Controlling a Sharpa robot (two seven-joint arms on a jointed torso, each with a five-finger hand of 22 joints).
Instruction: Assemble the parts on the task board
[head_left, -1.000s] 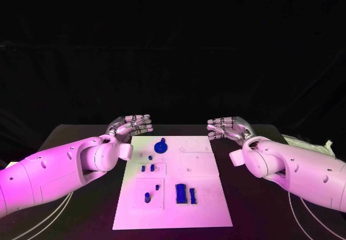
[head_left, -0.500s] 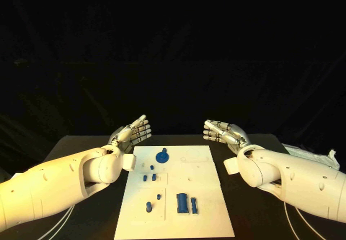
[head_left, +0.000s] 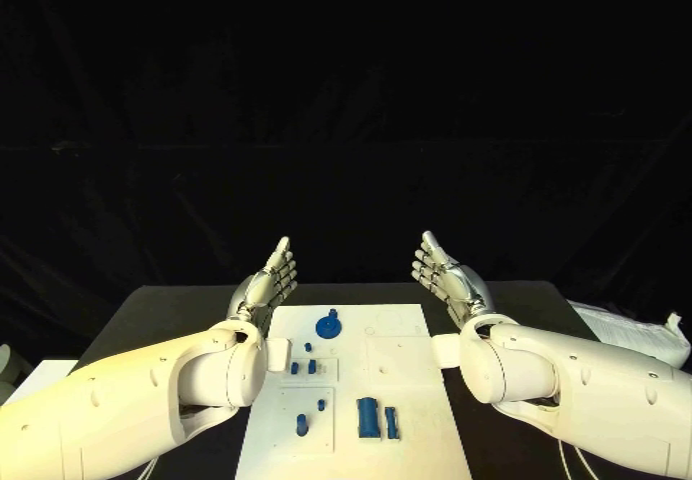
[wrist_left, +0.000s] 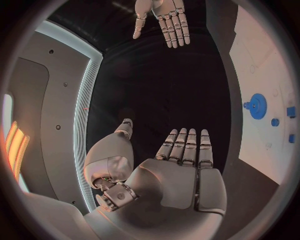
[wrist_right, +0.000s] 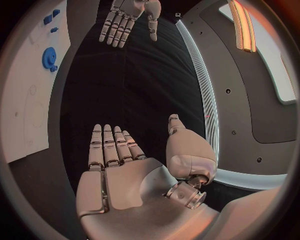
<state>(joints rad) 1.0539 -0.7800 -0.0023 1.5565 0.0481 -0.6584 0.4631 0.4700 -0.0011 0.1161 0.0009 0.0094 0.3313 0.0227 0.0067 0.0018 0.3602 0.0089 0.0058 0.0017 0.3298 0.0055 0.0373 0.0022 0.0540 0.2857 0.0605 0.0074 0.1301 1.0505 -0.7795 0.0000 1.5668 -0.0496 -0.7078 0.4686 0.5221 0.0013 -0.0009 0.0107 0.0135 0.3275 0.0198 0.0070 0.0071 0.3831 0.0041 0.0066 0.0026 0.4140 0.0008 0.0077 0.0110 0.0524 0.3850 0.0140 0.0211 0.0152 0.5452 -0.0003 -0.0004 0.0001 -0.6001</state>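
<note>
Head view: task board (head_left: 397, 400) lies between empty, flat left hand (head_left: 270, 280) and right hand (head_left: 447, 276).

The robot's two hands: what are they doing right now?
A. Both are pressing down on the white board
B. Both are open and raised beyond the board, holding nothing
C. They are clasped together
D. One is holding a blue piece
B: the left hand and the right hand are raised with flat, straight fingers past the far end of the task board, apart from each other, and the blue gear-like part lies untouched on it.
</note>
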